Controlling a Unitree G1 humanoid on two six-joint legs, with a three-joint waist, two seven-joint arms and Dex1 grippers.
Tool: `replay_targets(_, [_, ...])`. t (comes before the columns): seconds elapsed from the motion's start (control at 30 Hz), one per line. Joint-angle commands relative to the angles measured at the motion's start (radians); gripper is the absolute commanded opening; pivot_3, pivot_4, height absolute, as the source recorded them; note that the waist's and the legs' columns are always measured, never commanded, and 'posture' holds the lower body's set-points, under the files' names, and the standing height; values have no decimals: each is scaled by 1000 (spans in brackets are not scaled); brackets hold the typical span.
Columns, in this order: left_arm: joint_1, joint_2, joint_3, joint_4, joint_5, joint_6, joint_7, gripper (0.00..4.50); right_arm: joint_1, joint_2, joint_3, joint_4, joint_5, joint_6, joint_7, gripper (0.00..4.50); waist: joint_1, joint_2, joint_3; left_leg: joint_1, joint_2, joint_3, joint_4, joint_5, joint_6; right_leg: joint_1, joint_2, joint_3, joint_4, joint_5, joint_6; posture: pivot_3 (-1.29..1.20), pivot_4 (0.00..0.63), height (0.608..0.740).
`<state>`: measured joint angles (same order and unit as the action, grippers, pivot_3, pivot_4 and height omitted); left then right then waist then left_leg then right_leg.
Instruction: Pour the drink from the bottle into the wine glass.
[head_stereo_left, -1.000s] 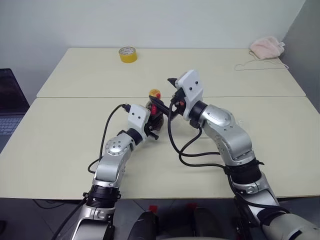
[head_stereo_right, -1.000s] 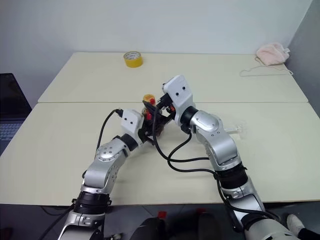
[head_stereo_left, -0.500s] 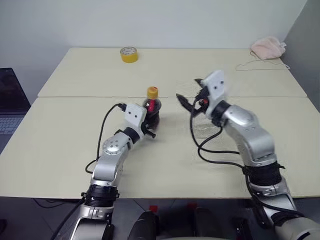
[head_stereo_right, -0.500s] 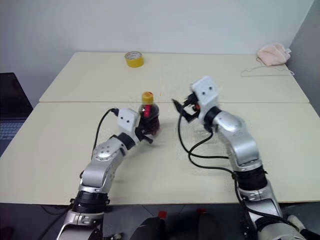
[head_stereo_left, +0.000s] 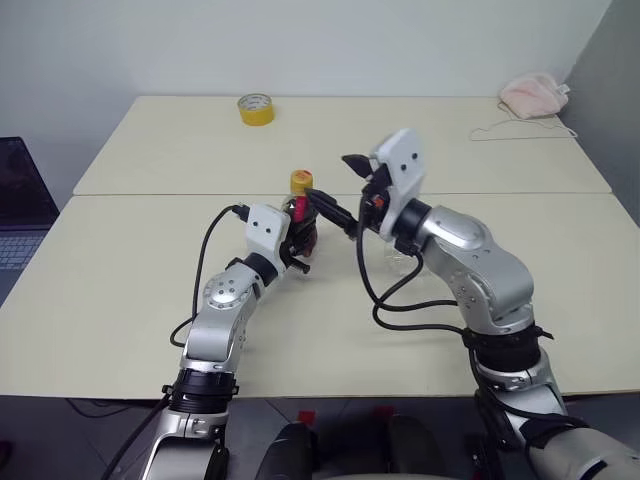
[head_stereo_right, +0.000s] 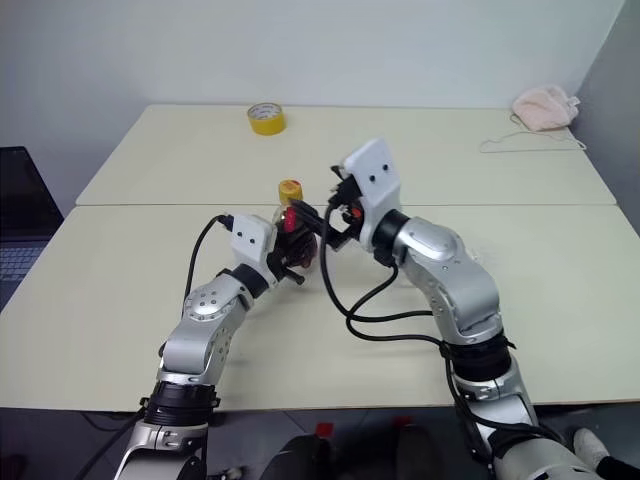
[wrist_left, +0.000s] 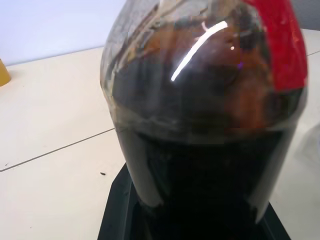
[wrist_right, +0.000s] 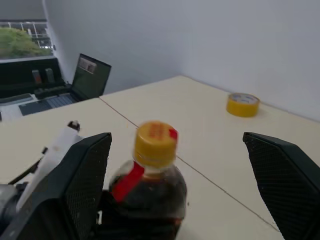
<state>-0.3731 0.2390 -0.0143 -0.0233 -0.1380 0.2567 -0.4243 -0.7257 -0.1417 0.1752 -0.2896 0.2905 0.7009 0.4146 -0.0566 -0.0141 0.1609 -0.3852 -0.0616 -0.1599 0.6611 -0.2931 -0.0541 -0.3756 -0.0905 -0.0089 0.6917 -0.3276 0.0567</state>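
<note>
The bottle (head_stereo_left: 303, 218) stands upright on the table, full of the dark drink (wrist_left: 200, 175), with a red label (wrist_left: 277, 45) and a yellow cap (wrist_right: 156, 137). My left gripper (head_stereo_left: 300, 243) is shut on the bottle's lower body from the near left. Level with the cap, my right gripper (head_stereo_left: 336, 190) is open, its fingertips still short of the bottle, to the right of it. The wine glass (head_stereo_left: 397, 263) stands on the table to the right, mostly hidden behind my right forearm.
A yellow tape roll (head_stereo_left: 255, 108) lies at the far left of the table. A pink cloth (head_stereo_left: 532, 93) and a thin cord (head_stereo_left: 510, 130) lie at the far right. A laptop (head_stereo_left: 20, 210) sits off the left edge.
Half a second ago my open right gripper was away to the right, over the glass; it has swung back left toward the bottle's cap. The left gripper still holds the bottle.
</note>
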Motion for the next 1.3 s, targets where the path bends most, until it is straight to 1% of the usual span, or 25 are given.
replay_targets(0.03, [-25, -3, 3, -36, -8, -30, 1, 792, -32, 15, 9, 29, -20, -38, -6, 4500, 1, 0, 0, 0, 0, 0, 0, 0, 0, 0, 0, 0, 0, 0, 0, 0, 150, 740])
replay_targets(0.23, [-20, -7, -1, -44, -9, -31, 0, 792, -77, 42, 36, 135, -71, -100, -13, 4500, 0, 0, 0, 0, 0, 0, 0, 0, 0, 0, 0, 0, 0, 0, 0, 0, 150, 740])
replay_targets(0.53, [-19, -10, 0, -40, -10, -33, -2, 792, -89, 55, -1, 184, -78, -130, -31, 4500, 0, 0, 0, 0, 0, 0, 0, 0, 0, 0, 0, 0, 0, 0, 0, 0, 150, 740])
replay_targets(0.8, [-21, -12, 0, -33, -9, -37, -3, 792, -53, 40, -34, 160, -65, -103, -42, 4500, 0, 0, 0, 0, 0, 0, 0, 0, 0, -1, 0, 0, 0, 0, 0, 0, 150, 740])
replay_targets(1.3, [-19, -6, -1, -38, -15, -38, 6, 791, 20, -62, -75, 67, -33, -30, -39, 4500, 1, 0, 0, 0, 0, 0, 0, 0, 0, 0, 0, 0, 0, 0, 0, 0, 150, 740])
